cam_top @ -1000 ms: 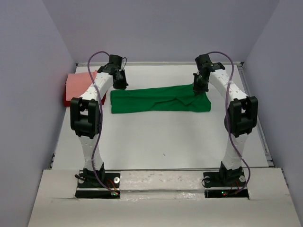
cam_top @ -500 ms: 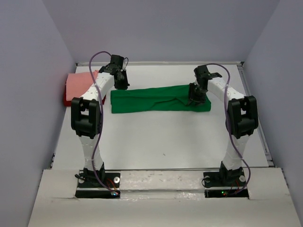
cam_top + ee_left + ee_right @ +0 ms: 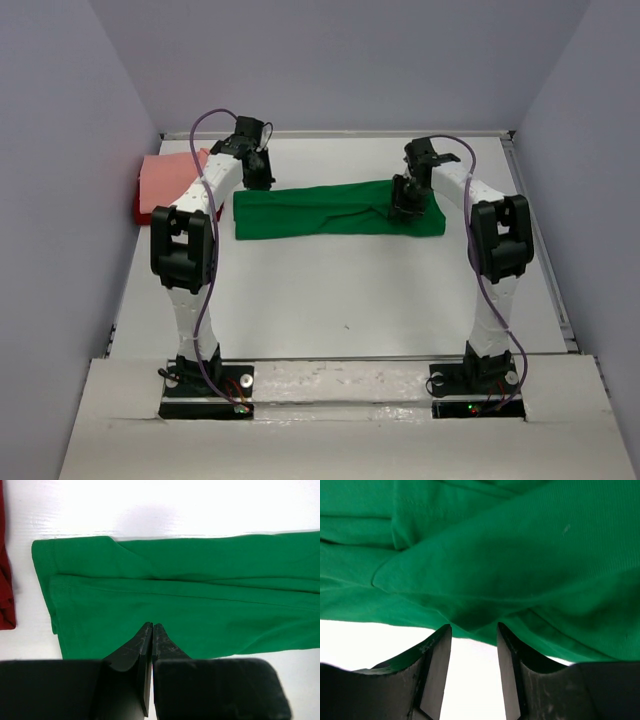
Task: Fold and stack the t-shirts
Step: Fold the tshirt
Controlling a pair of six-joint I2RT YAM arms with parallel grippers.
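Observation:
A bright green t-shirt (image 3: 330,210) lies folded into a long strip across the far middle of the table. My left gripper (image 3: 258,180) hangs above the strip's far left corner. In the left wrist view its jaws (image 3: 151,626) are shut with nothing between them, over the green cloth (image 3: 175,590). My right gripper (image 3: 402,208) is low over the strip's right part. In the right wrist view it stands open (image 3: 473,627), its tips at the edge of the green cloth (image 3: 510,565), with nothing between them. A salmon pink t-shirt (image 3: 165,175) lies on a dark red t-shirt (image 3: 140,210) at the far left.
The table (image 3: 340,290) is white, with grey walls close on the left, back and right. The pink and dark red pile sits against the left wall. A strip of the dark red t-shirt (image 3: 6,595) shows at the left edge of the left wrist view.
My right gripper has gone from shut to open and has shifted a little left and nearer over the green t-shirt. The left arm has stayed where it was.

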